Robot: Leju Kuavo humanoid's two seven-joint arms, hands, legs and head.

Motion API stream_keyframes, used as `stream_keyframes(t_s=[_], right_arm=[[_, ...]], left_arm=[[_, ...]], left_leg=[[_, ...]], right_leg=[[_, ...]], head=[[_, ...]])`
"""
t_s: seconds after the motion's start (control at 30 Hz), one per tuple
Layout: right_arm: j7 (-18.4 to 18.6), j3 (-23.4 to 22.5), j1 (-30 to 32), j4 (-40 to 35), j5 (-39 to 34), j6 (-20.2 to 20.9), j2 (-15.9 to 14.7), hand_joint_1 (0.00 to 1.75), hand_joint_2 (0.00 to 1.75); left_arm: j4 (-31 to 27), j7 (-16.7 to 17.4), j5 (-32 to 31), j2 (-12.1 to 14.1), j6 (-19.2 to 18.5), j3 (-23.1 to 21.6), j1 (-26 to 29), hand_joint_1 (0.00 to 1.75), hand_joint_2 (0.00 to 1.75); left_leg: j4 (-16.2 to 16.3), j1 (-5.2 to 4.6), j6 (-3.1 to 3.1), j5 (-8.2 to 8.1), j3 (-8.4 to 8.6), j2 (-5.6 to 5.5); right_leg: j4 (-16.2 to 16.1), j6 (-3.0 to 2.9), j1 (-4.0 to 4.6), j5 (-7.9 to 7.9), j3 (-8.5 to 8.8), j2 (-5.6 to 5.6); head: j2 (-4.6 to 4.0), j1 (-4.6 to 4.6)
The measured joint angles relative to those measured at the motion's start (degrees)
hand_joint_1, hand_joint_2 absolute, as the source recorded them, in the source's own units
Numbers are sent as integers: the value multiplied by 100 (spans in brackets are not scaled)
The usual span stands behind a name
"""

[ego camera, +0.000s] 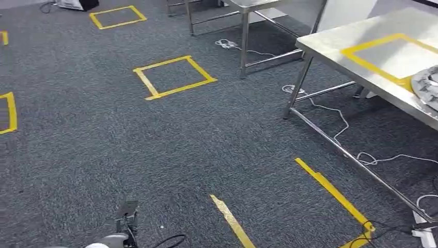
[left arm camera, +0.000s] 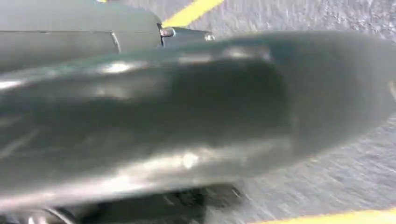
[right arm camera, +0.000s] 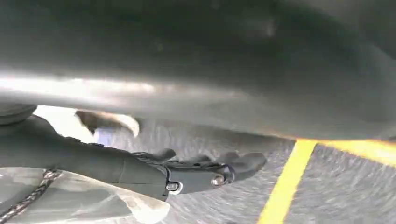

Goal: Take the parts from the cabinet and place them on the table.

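Right robot hand (right arm camera: 187,172) low over the carpet (ego camera: 155,150) in the right wrist view, dark fingers (right arm camera: 243,163) stretched out almost straight and slightly apart, nothing held between them, a yellow tape line (right arm camera: 285,182) on the floor just beyond the fingertips. Left robot hand (left arm camera: 140,35) barely visible in the left wrist view past a blurred grey body part close to the lens; impossible to tell whether spread or curled, or holding anything. Round metal part (ego camera: 426,85) flat on the desk (ego camera: 330,44) at the far right of the head view, overlapping the corner of a yellow tape square (ego camera: 385,57) marked there. Part well apart from both hands, up on the desktop and off to the right.
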Motion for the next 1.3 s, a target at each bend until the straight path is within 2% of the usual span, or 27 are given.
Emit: stream_keyframes(t_s=[0.03, 0.07, 0.13, 0.17, 0.2, 0.27, 0.3, 0.33, 0.4, 0.47, 0.5, 0.53, 0.57, 0.63, 0.67, 0.7, 0.77, 0.8, 0.83, 0.87, 0.97, 1.0, 1.07, 1.1, 1.17, 1.23, 1.3], right_arm=[[-17, -158, 28, 2, -182, -158, 32, 0, 0], [-13, -283, 59, 2, -226, -189, 44, 0, 0], [31, -439, 120, 11, -270, -213, 59, 0, 0], [29, -487, 146, 11, -270, -222, 59, 0, 0], [31, -531, 176, 13, -248, -215, 68, 0, 0], [28, -563, 174, 20, -125, -128, 87, 0, 0], [29, -563, 166, 22, -99, -119, 90, 0, 0], [31, -568, 168, 22, -97, -106, 94, 0, 0], [31, -585, 152, 26, -95, -102, 94, 0, 0], [206, -590, 109, 26, -115, -16, 105, 0, 0], [306, -611, 102, 26, -180, -1, 111, 0, 0], [322, -668, 113, 26, -245, -12, 113, 0, 0], [280, -727, 128, 26, -272, -28, 116, 0, 0], [197, -793, 156, 26, -305, -65, 114, 0, 0], [171, -834, 164, 26, -320, -95, 114, 0, 0], [142, -863, 166, 26, -320, -100, 114, 0, 0], [131, -887, 173, 26, -316, -115, 116, 0, 0], [116, -909, 172, 26, -329, -143, 116, 0, 0], [116, -948, 182, 28, -348, -156, 114, 0, 0], [98, -981, 183, 31, -353, -183, 116, 0, 0], [142, -1038, 167, 28, -434, -213, 116, 0, 0], [79, -1084, 172, 28, -541, -248, 142, 0, 0], [-24, -1219, 190, 28, -654, -307, 179, 0, 0], [-28, -1258, 203, 28, -670, -314, 186, 0, 0], [-63, -1328, 219, 28, -692, -323, 195, 0, 0], [38, -1354, 209, 28, -545, -213, 197, 0, 0], [77, -1354, 189, 28, -414, -93, 197, 0, 0]], left_arm=[[0, -377, -171, -77, -15, -136, 225, 0, 0], [4, -695, -224, -168, -46, -241, 463, 0, 0], [9, -869, -272, -240, -94, -360, 878, 0, 0], [13, -860, -285, -271, -118, -400, 1018, 0, 0], [13, -842, -285, -279, -140, -441, 1103, 0, 0], [13, -803, -213, -283, -214, -461, 1126, 0, 0], [13, -801, -191, -270, -219, -461, 1126, 0, 0], [13, -795, -176, -266, -223, -463, 1113, 0, 0], [13, -790, -172, -268, -232, -465, 1123, 0, 0], [13, -766, -213, -270, -282, -467, 1168, 0, 0], [13, -711, -239, -281, -299, -476, 1170, 0, 0], [13, -646, -267, -281, -302, -496, 1171, 0, 0], [13, -573, -285, -283, -288, -515, 1163, 0, 0], [13, -473, -301, -286, -269, -539, 1162, 0, 0], [13, -438, -307, -286, -267, -552, 1169, 0, 0], [13, -423, -314, -286, -269, -559, 1170, 0, 0], [13, -383, -364, -286, -267, -570, 1167, 0, 0], [13, -373, -390, -292, -267, -585, 1165, 0, 0], [13, -373, -410, -305, -267, -598, 1164, 0, 0], [13, -379, -410, -314, -267, -605, 1145, 0, 0], [13, -480, -495, -336, -297, -629, 1171, 0, 0], [13, -480, -554, -332, -297, -657, 1171, 0, 0], [13, -480, -615, -329, -302, -725, 1164, 0, 0], [13, -480, -631, -327, -304, -740, 1155, 0, 0], [13, -429, -681, -325, -236, -764, 1159, 0, 0], [13, -92, -519, -316, 29, -784, 1152, 0, 0], [13, 3, -270, -303, 94, -694, 1130, 0, 0]], left_leg=[[218, -18, -22, -157, -84, 294], [642, -1, -49, -392, -267, 435], [1559, 32, -88, -772, -695, 513], [1732, 42, -102, -788, -787, 520], [1641, 46, -111, -671, -747, 533], [763, 44, -92, -193, -298, 632], [267, 29, -55, -11, -14, 808], [4, -36, -22, -91, 134, 1063], [-6, -52, 60, -86, 124, 906], [-26, -67, 125, -80, 110, 793], [-83, -11, 187, -32, 152, 722], [-85, -10, 211, -20, 147, 678], [-85, -11, 238, -13, 131, 613], [-83, -26, 255, -20, 119, 479], [-81, -33, 255, -20, 120, 400], [-81, -37, 255, -20, 126, 331], [-73, -38, 253, -20, 140, 155], [-65, -37, 246, -24, 149, 74], [-59, -36, 226, -28, 138, 16], [-7, -65, 188, -39, 102, -62], [-39, -5, 61, 26, 46, -232], [-13, -7, 33, 10, 31, -300], [438, -36, -11, -324, -162, 290], [875, -29, -37, -550, -357, 422], [1690, -3, -75, -855, -719, 521], [1517, 16, -88, -640, -603, 555], [596, 13, -60, -174, -103, 699]], right_leg=[[-10, -54, 3, -22, 26, -53], [-8, -84, 18, -41, 49, -125], [0, -100, 37, -78, 81, -304], [1, -97, 46, -90, 87, -386], [2, -84, 51, -105, 97, -496], [2, -53, 56, -142, 133, -702], [1, -33, 58, -160, 162, -776], [4, 7, 87, -191, 175, -837], [3, 72, 95, -243, 162, -944], [-37, 138, 85, -244, 291, -1049], [-6, 174, 58, -302, 243, -998], [152, 189, 58, -445, 196, -688], [572, 191, 52, -703, 4, -480], [1528, 197, 55, -1093, -475, -338], [1806, 197, 60, -1128, -646, -318], [1784, 190, 60, -1010, -676, -313], [1049, 163, 57, -473, -401, -269], [502, 143, 48, -186, -166, -150], [160, 128, 24, -120, -38, 193], [30, 127, 0, -156, 21, 241], [82, 62, 65, -143, 59, 76], [13, 7, 6, -101, 79, -35], [-13, -47, 36, -102, 119, -207], [-12, -65, 53, -113, 123, -302], [-9, -82, 75, -132, 124, -508], [-8, -75, 81, -154, 140, -676], [-7, -46, 81, -185, 191, -806]], head=[[0, -61], [0, -72], [0, -70], [0, -74], [0, -68], [0, -70], [0, -74], [0, -74], [0, -48], [-2, -57], [0, -55], [0, -19], [0, -2], [0, -2], [0, 0], [0, -7], [0, -7], [0, 2], [0, 2], [0, -13], [0, -11], [0, -11], [0, -72], [0, -70], [0, -70], [0, -72], [0, -74]])
